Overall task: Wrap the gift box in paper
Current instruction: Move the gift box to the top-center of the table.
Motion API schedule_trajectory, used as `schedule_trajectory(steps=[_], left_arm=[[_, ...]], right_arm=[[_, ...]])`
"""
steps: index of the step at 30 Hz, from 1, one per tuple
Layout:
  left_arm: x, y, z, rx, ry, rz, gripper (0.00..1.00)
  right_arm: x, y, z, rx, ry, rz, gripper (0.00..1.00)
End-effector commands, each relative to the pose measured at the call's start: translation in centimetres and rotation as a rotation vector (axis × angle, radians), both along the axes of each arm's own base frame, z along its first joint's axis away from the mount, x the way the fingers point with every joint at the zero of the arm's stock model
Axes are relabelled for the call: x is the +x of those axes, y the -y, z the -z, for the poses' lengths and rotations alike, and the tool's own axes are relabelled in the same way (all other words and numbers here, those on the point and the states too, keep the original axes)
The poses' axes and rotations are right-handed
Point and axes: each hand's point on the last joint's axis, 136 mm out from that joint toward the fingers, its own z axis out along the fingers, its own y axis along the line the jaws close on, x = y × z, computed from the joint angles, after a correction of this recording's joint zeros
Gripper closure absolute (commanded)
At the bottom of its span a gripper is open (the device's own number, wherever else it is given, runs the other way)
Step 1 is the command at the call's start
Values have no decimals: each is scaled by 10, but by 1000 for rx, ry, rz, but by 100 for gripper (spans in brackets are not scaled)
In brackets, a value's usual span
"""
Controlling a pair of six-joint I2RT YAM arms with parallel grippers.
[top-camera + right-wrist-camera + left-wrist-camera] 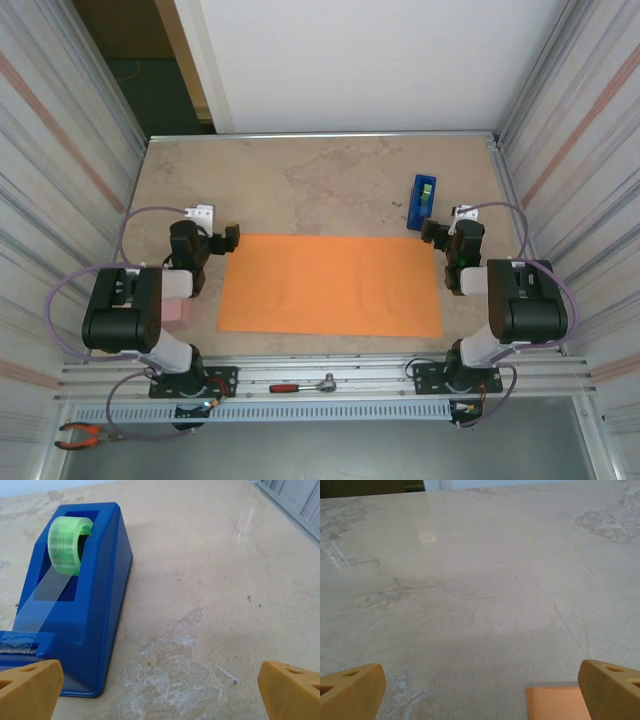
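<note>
Paper (pixel 330 285) spread flat over the middle of the counter (pixel 330 170), long sides parallel to the near edge; gift box (pixel 178 310) pale pink, by the near left corner, just left of the paper, partly hidden under the left arm; blue tape dispenser (pixel 422 200) upright near the right edge, just beyond the paper's far right corner, green roll inside, clear strip drawn down to the cutter; left end effector (pixel 215 232) over bare counter beside the paper's far left corner, fingers (pixel 352 690) wide apart, nothing between them, 1 orange corner of the paper just inside the right finger in the left wrist view; right end effector (pixel 450 228) just off the paper's far right corner, 2 fingers (pixel 30 690) spread wide, empty, dispenser just ahead of the left finger; red-handled ratchet (pixel 305 386) on the metal rail before the near edge
</note>
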Motion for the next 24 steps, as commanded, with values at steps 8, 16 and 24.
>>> schedule_trajectory(steps=[8,16,24], left_arm=[[2,-1,-7,1,25,6,1],[2,0,-6,1,23,7,1],[2,0,-6,2,24,8,1]], right_arm=[[6,-1,-8,-10,19,-23,2],[5,-1,-8,-10,19,-22,2],[5,-1,-8,-5,18,-24,2]])
